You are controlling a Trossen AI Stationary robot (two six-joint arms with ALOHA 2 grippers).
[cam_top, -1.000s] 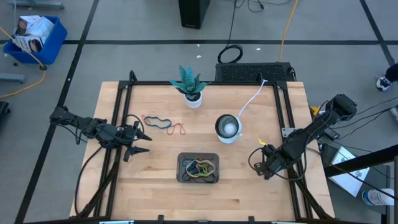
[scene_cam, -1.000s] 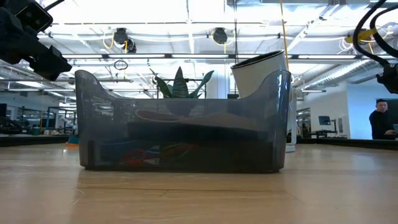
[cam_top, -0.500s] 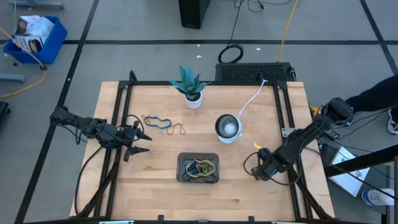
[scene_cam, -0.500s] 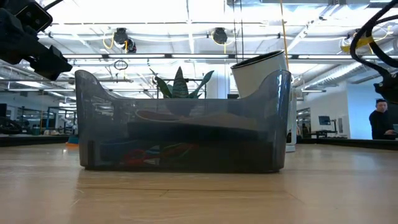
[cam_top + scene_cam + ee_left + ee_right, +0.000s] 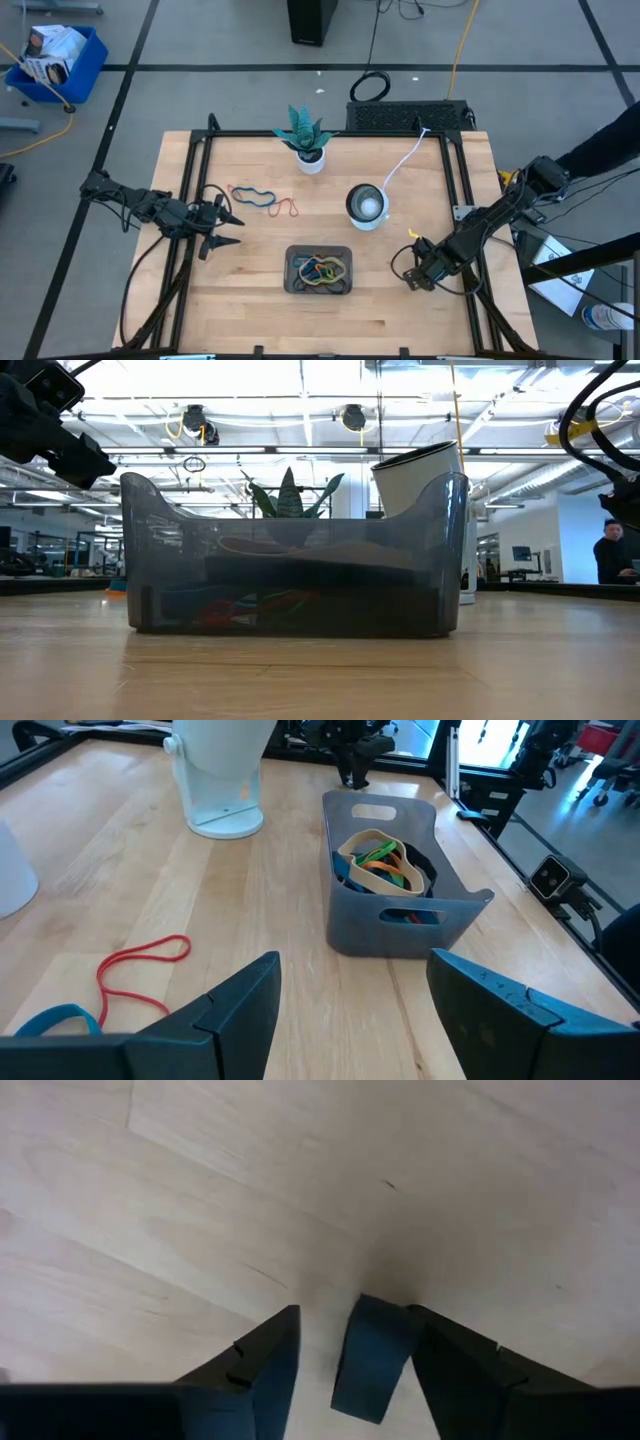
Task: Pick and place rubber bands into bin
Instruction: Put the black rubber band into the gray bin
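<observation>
Rubber bands (image 5: 380, 860): coloured loops heaped in grey bin (image 5: 400, 915); red (image 5: 140, 970), blue (image 5: 252, 195) on table. Left gripper (image 5: 350, 1010) wide, empty; right gripper (image 5: 345, 1355) parted, blue piece between.

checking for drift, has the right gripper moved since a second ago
Yes. In the high view the right gripper has shifted toward the bin and the table's near edge, away from the white bowl.

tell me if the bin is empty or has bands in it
Not empty: the bin holds a tangle of rubber bands; a blue band and a red band lie outside it.

Left gripper (image 5: 222, 227) at frame left of the high view, jaws open. Right gripper (image 5: 414, 279) lower right, pointing down, jaws apart.
</observation>
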